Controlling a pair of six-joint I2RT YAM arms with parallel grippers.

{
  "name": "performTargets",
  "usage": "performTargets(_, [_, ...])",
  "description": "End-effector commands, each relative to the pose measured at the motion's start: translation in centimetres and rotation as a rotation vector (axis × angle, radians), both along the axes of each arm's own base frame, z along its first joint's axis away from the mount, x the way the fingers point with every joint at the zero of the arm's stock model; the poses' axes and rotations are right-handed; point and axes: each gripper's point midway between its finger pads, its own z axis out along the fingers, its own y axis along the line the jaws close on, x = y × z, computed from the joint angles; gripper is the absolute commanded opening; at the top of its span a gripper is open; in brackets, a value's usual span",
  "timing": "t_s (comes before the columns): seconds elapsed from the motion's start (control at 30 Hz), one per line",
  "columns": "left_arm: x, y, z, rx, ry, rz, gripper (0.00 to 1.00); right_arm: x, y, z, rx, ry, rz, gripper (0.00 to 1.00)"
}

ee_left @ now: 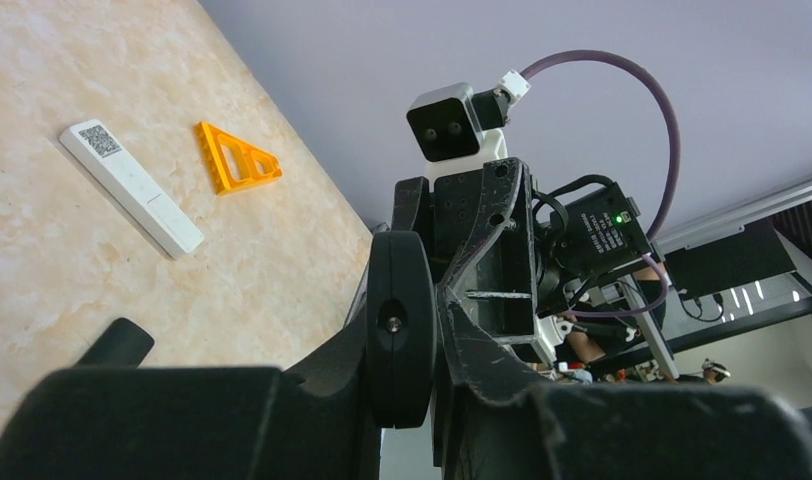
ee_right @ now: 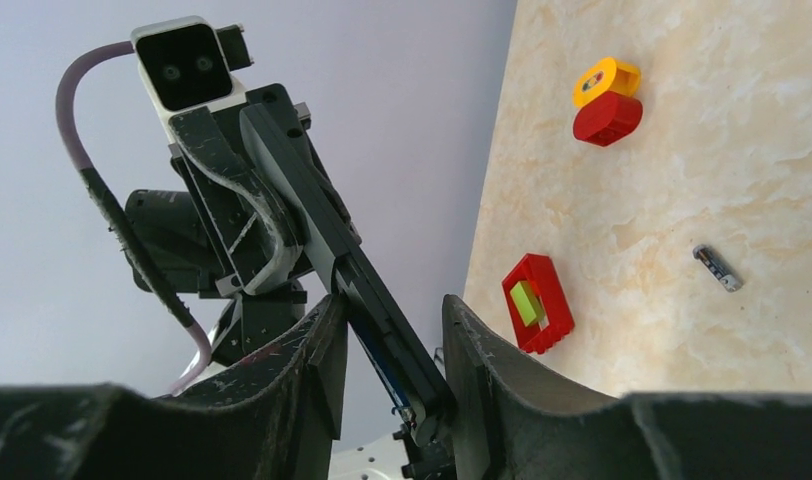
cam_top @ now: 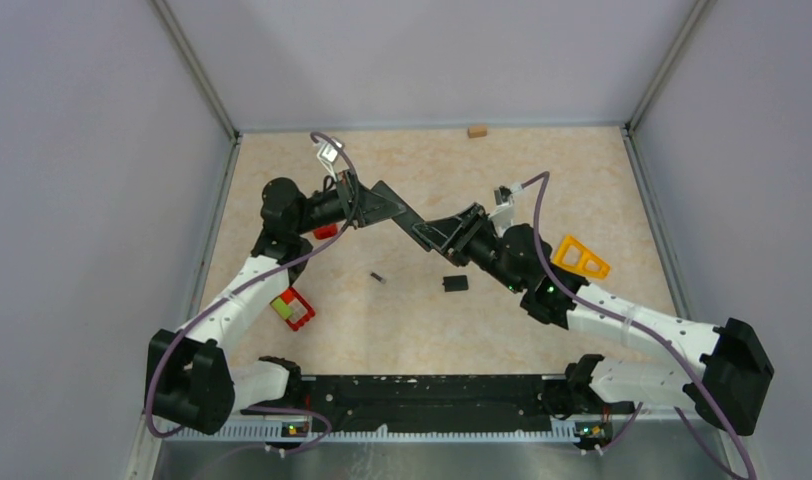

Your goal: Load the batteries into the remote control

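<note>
I judge the job barely started, or mid-way at best. The remote control (cam_top: 412,222), a slim black bar, hangs off the table (cam_top: 542,170) to the left of the orange triangle (cam_top: 580,257), bridged between the two arms. The left claw (cam_top: 372,203) pinches its far end and the right claw (cam_top: 452,233) is pressed onto the end nearer the triangle. One dark battery (cam_top: 377,276) lies loose on the table, well left of the triangle and past the small black square piece (cam_top: 455,284), which I take for the compartment lid, so it is off. Neither claw carries a battery, and I find no others from above. At least that one has to be picked up and seated, and the lid put back. The overhead view gives me the layout but not the remote's open face. The right wrist view looks along the bar between its own fingers. It shows a sliver of blue low on the bar that could be a cell already in, though I cannot tell. It also shows the loose battery's pale end and a red frame (ee_right: 537,303) holding a green piece. Only the left wrist view shows a white bar (ee_left: 132,187) with a printed code lying just beside the triangle; from above the right arm hides it.
</note>
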Motion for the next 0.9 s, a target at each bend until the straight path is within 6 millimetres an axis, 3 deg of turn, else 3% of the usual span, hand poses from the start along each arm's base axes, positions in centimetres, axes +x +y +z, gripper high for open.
performTargets(0.0, [-0.8,0.2,2.1,-0.032,-0.057,0.000,0.00,-0.3,0.2,2.3,0.073,-0.047,0.023,0.38])
performTargets(0.1, [-0.9,0.2,2.3,-0.036,-0.061,0.004,0.00,-0.3,0.3,2.4,0.073,-0.057,0.026,0.41])
performTargets(0.27, [-0.6,0.3,2.1,-0.023,-0.076,0.028,0.00,-0.3,-0.1,3.0,0.060,-0.093,0.021,0.64])
performTargets(0.43, [-0.2,0.3,1.4,-0.002,-0.077,0.038,0.00,0.0,-1.6,3.0,-0.003,-0.151,-0.006,0.74])
performTargets(0.73, [0.3,0.4,0.5,0.037,-0.106,0.059,0.00,0.4,-4.9,2.3,-0.307,-0.321,-0.060,0.71])
performTargets(0.87, [2.0,1.1,-3.0,0.181,-0.029,0.149,0.00,1.2,-5.9,0.0,-0.544,-0.346,-0.053,0.64])
